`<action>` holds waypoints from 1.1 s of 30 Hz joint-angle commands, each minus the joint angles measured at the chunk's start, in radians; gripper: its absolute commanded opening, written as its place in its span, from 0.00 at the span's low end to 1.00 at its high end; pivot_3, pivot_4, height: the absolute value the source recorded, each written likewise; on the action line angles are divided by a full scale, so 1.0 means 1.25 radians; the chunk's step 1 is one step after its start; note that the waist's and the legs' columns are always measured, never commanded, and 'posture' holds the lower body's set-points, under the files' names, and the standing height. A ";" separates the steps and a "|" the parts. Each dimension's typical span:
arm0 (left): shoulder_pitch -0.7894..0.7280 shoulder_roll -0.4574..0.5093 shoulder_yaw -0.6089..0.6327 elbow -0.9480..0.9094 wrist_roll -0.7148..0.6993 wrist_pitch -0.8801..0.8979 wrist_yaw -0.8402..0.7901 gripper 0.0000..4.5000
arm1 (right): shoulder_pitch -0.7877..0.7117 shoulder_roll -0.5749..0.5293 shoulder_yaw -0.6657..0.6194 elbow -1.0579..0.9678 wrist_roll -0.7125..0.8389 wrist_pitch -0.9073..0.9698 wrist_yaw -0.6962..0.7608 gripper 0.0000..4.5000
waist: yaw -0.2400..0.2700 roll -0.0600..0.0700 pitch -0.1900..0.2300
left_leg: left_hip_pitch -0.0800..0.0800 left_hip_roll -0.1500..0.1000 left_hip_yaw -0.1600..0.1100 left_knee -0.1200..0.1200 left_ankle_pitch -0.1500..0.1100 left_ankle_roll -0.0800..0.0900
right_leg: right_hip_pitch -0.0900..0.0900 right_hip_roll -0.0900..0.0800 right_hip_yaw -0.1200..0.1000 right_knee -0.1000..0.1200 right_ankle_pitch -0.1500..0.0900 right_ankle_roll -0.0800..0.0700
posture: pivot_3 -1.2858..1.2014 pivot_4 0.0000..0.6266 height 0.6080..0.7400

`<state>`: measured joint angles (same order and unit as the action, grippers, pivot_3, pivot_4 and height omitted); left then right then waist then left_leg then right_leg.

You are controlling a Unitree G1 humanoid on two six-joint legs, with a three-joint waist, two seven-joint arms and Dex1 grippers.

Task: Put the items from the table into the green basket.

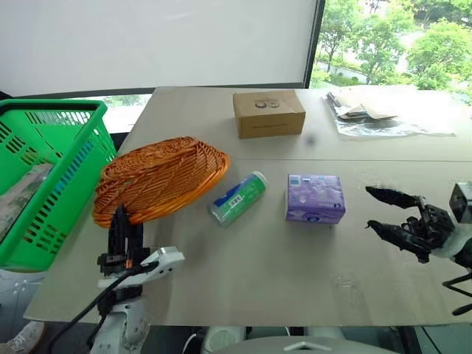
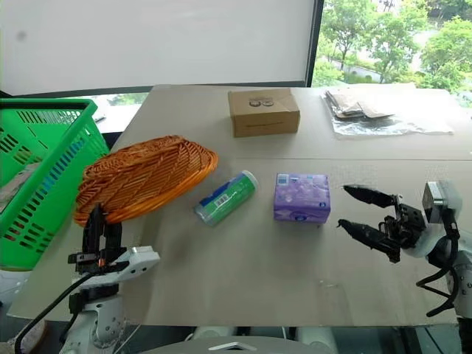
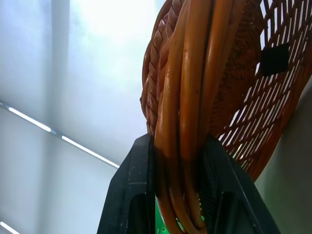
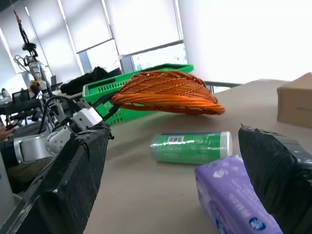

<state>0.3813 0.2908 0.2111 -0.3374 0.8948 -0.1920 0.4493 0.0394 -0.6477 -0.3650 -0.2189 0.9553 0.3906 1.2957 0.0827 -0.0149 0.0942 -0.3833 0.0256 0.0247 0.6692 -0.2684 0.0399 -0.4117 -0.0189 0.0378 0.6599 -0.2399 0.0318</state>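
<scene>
Beige table [image 1: 258,273], seam across it; we see it carrying everything but the green basket [image 1: 51,147], which sits off the table's left edge, close to the wicker bowl. Something pale and wrapped lies inside the basket; we cannot tell what. Orange wicker bowl [image 1: 162,177] comes next in size: tilted, near rim lifted off the table, far side away from the basket. Left gripper [image 1: 122,221] pinches that near rim; in the left wrist view its two black fingers [image 3: 131,195] are clamped on the thick woven rim strands. Brown box [image 1: 268,113] stands at the far side past the seam, clear plastic with flat paper [image 1: 369,110] to its right. Purple tissue pack [image 1: 316,198] lies mid-table, untouched, just right of the tube [image 1: 237,198]. The tube lies on its side, pale cap pointing away, just beside the bowl's right edge; we cannot tell whether they touch. Right gripper [image 1: 387,214] hovers right of the pack, jaws spread wide, holding nothing, pointing toward the pack.
</scene>
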 commanded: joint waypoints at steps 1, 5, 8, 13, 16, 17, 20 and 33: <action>-0.108 0.013 0.027 -0.070 -0.055 0.053 -0.059 0.14 | -0.023 0.004 -0.013 -0.015 0.019 0.002 -0.007 1.00 | 0.000 -0.001 -0.001 | 0.000 0.000 0.000 0.000 0.000 0.000 | 0.000 0.000 0.000 0.000 0.000 0.000 | 0.59 0.10 1.00; -0.407 0.050 0.032 -0.031 -0.110 0.164 -0.164 0.14 | -0.055 0.016 0.000 0.001 0.009 -0.003 -0.013 1.00 | 0.009 -0.003 -0.002 | -0.001 0.000 -0.001 0.001 0.000 0.000 | 0.000 0.002 -0.001 0.001 0.002 -0.003 | 0.59 0.09 1.00; -0.591 0.062 0.021 0.057 -0.147 0.212 -0.190 0.14 | -0.074 0.028 0.006 0.011 -0.001 -0.011 -0.017 1.00 | 0.015 -0.006 -0.007 | -0.003 -0.002 -0.003 0.004 0.001 -0.001 | 0.001 0.003 -0.006 0.001 0.005 -0.001 | 0.59 0.07 1.00; -0.878 0.081 -0.038 0.343 -0.191 0.209 -0.157 0.14 | -0.110 0.059 0.009 0.020 -0.018 -0.030 -0.046 1.00 | 0.017 -0.005 -0.010 | -0.001 -0.004 -0.004 0.002 0.000 -0.001 | 0.002 0.001 -0.003 0.000 0.005 0.000 | 0.58 0.06 1.00; -0.974 0.092 -0.081 0.503 -0.198 0.190 -0.143 0.14 | -0.115 0.071 0.013 0.016 -0.026 -0.042 -0.058 1.00 | 0.018 -0.005 -0.011 | -0.001 -0.004 -0.004 0.001 0.000 -0.001 | 0.002 0.001 -0.003 0.000 0.005 0.000 | 0.57 0.03 1.00; -1.000 0.097 -0.103 0.565 -0.198 0.175 -0.146 0.14 | -0.114 0.075 0.014 0.012 -0.031 -0.048 -0.063 1.00 | 0.018 -0.005 -0.011 | -0.001 -0.005 -0.005 0.001 0.000 -0.001 | 0.002 0.001 -0.003 0.000 0.005 0.000 | 0.57 0.02 1.00; -1.045 0.108 -0.153 0.721 -0.195 0.150 -0.126 0.45 | -0.105 0.087 0.016 -0.002 -0.037 -0.058 -0.076 1.00 | 0.018 -0.005 -0.011 | -0.003 -0.005 -0.004 0.002 0.000 -0.001 | 0.001 0.001 -0.006 0.000 0.005 0.000 | 0.56 0.02 1.00; -0.751 0.025 -0.063 0.348 -0.560 0.345 -0.413 0.99 | -0.041 0.090 -0.012 -0.061 -0.025 -0.068 -0.120 1.00 | 0.005 0.003 -0.022 | -0.001 -0.003 -0.003 0.002 0.000 -0.001 | 0.001 0.000 -0.002 0.003 0.005 0.000 | 0.55 0.04 1.00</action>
<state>-0.5925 0.3470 0.0808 0.2246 0.3238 0.1334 0.0186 -0.0103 -0.5266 -0.3547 -0.2597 0.9059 0.3208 1.1487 0.0885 -0.0111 0.0671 -0.3820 0.0222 0.0213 0.6712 -0.2679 0.0387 -0.4086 -0.0192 0.0367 0.6629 -0.2336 0.0315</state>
